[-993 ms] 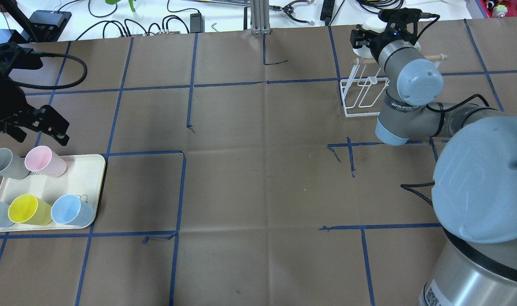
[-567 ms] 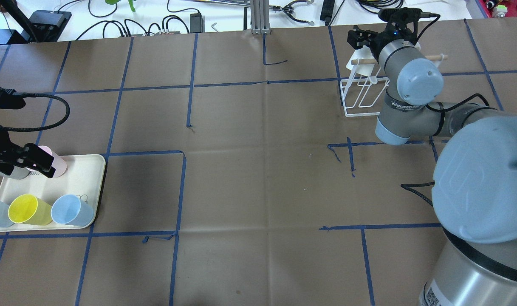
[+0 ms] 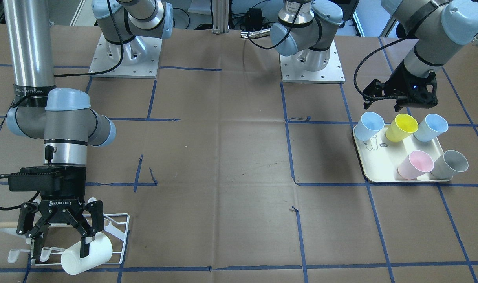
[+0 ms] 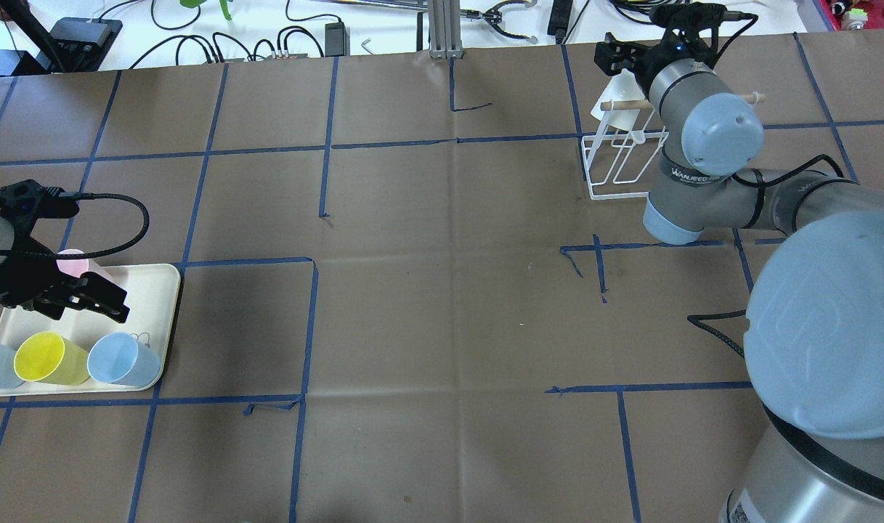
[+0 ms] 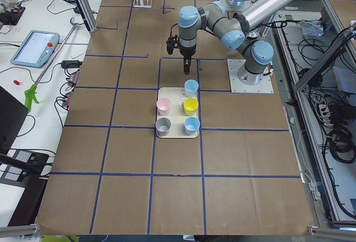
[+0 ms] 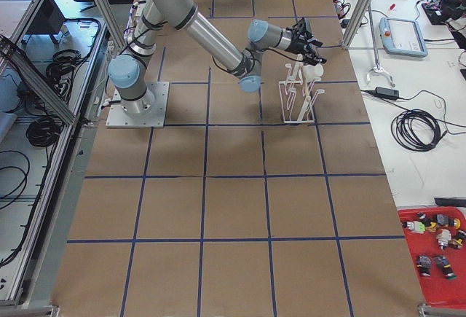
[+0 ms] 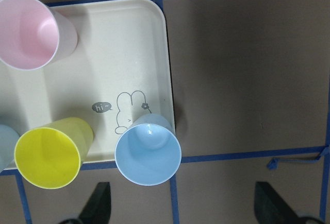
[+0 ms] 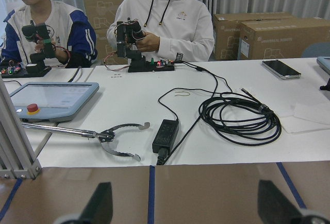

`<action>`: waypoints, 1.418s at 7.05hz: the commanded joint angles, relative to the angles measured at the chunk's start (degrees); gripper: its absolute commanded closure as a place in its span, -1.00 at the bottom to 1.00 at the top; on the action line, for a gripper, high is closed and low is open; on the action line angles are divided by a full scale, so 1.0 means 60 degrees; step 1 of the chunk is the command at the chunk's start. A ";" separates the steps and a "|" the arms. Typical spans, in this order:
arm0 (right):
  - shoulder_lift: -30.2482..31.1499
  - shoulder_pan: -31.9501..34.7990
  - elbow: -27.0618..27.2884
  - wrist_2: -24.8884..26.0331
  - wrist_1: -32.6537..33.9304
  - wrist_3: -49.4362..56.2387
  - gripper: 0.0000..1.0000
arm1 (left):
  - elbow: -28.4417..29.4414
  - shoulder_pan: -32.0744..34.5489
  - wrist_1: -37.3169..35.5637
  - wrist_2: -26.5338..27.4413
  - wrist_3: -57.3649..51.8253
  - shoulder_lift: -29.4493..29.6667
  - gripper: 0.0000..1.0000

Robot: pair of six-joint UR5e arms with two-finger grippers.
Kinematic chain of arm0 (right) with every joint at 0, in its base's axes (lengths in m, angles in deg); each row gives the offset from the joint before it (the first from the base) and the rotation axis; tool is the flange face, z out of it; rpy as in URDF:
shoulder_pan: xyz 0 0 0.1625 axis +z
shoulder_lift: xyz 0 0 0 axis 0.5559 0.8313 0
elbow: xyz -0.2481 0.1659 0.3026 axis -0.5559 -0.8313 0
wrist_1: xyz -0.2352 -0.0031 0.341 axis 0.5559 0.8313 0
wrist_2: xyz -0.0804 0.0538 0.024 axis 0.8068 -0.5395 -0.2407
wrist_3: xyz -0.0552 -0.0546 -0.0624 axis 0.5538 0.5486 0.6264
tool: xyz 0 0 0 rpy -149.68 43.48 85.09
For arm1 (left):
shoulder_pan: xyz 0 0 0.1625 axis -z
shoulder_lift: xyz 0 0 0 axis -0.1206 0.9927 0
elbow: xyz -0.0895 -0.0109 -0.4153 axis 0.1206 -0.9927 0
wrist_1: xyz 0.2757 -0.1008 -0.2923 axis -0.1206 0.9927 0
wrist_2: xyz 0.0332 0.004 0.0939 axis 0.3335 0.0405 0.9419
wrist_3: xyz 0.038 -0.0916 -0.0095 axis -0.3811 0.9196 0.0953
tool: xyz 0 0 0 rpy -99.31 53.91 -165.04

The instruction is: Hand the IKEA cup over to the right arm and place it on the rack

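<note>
A white cup [image 3: 87, 253] lies tilted on the white wire rack [image 3: 119, 236] with the wooden dowel; it also shows in the overhead view [image 4: 610, 98]. My right gripper [image 3: 58, 245] hangs open just above the rack, one fingertip [image 3: 84, 247] close by the cup; its wrist view shows nothing between the fingers. My left gripper [image 4: 86, 299] is open and empty above the cream tray [image 4: 147, 290]. The tray holds a pink cup [image 3: 415, 164], a grey cup [image 3: 451, 164], a yellow cup [image 7: 49, 154] and two light blue cups [image 7: 148, 153].
Blue tape lines grid the brown table cover. Cables, a teach pendant and seated people are beyond the far edge in the right wrist view. The rack [image 4: 623, 163] stands at the far right, the tray at the near left.
My left gripper has swung down and over the tray, covering the pink and grey cups from above. My right gripper has drawn back a little from the white cup on the rack.
</note>
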 commanded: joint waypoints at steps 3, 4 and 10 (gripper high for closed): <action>0.1042 0.0660 0.0290 -0.0002 -0.0024 -0.1351 -1.00 | -0.1444 -0.0073 -0.2045 0.0092 -0.0055 0.0516 -0.94; 0.1159 0.0924 0.0304 -0.0002 -0.0024 -0.2096 -1.00 | -0.1445 -0.0088 -0.2092 0.0106 -0.0041 0.0794 -0.93; 0.2948 0.1658 0.2104 -0.0221 -0.0230 -0.6976 -1.00 | -0.1445 -0.0147 -0.2444 0.0326 0.0179 0.1353 -0.24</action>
